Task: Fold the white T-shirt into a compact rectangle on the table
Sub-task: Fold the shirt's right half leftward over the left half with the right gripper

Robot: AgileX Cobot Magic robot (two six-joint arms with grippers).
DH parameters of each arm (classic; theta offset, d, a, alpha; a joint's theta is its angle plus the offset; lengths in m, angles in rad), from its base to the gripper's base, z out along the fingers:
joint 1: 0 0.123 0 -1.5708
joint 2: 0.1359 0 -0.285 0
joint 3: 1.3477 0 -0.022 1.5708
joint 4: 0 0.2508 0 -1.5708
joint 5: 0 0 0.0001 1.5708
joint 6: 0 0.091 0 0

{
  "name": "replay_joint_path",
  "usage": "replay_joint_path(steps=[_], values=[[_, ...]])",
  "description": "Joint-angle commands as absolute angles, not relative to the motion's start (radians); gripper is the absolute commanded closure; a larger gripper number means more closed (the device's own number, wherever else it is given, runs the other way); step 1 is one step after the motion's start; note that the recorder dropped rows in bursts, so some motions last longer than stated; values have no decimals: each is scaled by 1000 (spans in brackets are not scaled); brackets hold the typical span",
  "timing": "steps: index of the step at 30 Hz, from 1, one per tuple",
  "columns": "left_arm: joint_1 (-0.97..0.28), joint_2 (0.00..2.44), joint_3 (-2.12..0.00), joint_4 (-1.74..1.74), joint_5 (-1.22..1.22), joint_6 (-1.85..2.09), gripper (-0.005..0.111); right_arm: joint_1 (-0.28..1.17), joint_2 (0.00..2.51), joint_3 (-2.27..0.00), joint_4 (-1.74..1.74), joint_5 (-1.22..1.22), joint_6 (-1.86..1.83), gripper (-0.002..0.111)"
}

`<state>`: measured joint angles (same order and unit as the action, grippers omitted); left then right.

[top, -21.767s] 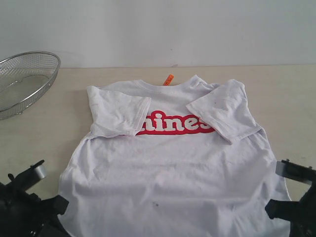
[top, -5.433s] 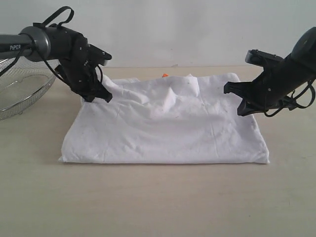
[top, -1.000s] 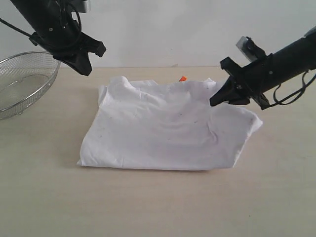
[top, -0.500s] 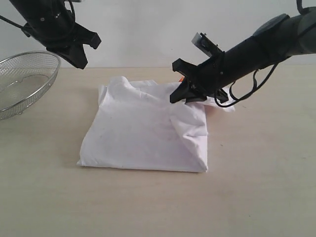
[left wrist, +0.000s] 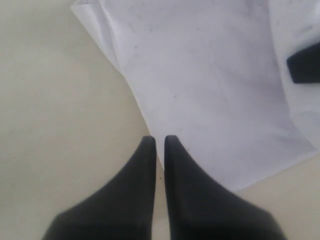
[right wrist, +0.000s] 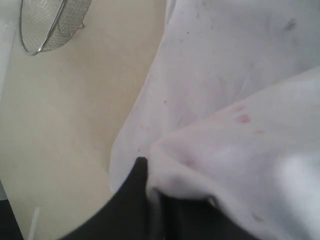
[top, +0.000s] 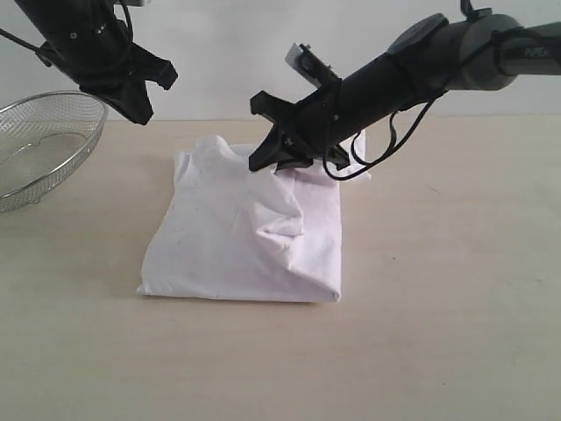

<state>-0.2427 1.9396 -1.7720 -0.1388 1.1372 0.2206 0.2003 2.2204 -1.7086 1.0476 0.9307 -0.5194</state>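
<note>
We see the right fingers [top: 266,158], clamped on the shirt [top: 232,241], farther left than before; left fingers [top: 138,107] together, upper left; basket [top: 39,145] unmoved.

The right arm [top: 421,66], upper right, is matte black and tubular, trailing looped black cables [top: 386,149] and bearing a small white patch [top: 302,54], perhaps a label. The left hand [left wrist: 159,145] has 2 tapered black fingers [left wrist: 125,200].

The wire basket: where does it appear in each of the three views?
Exterior view: the wire basket stands at the left edge, on the table, apart from the white T-shirt.
Left wrist view: not in it.
Right wrist view: the wire basket is cut off in a corner, across bare table from the shirt.
Shared landmark: the white T-shirt, in all three.
</note>
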Motion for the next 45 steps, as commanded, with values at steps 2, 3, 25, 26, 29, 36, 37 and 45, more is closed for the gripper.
replay_joint_path(steps=[2, 3, 25, 26, 29, 36, 37, 45], values=[[-243, 1930, -1767, -132, 1138, 222, 102, 245, 2249, -1739, 1050, 926, -521, 108], [-243, 1930, -1767, -132, 1138, 222, 102, 253, 2254, -1745, 1050, 922, -513, 108], [-220, 1914, -1767, -77, 1152, 202, 102, 384, 2296, -1830, 1048, 797, -449, 108], [-220, 1914, -1767, -77, 1155, 202, 102, 390, 2296, -1830, 1040, 792, -449, 108], [-220, 1914, -1767, -82, 1155, 202, 102, 393, 2301, -1830, 1041, 775, -444, 99], [-220, 1914, -1767, -85, 1155, 202, 102, 393, 2304, -1830, 1041, 829, -454, 39], [-220, 1914, -1767, -85, 1155, 202, 102, 393, 2304, -1830, 1041, 845, -454, 45], [-220, 1914, -1767, -87, 1156, 237, 102, 377, 2239, -1824, 875, 878, -336, 85]])
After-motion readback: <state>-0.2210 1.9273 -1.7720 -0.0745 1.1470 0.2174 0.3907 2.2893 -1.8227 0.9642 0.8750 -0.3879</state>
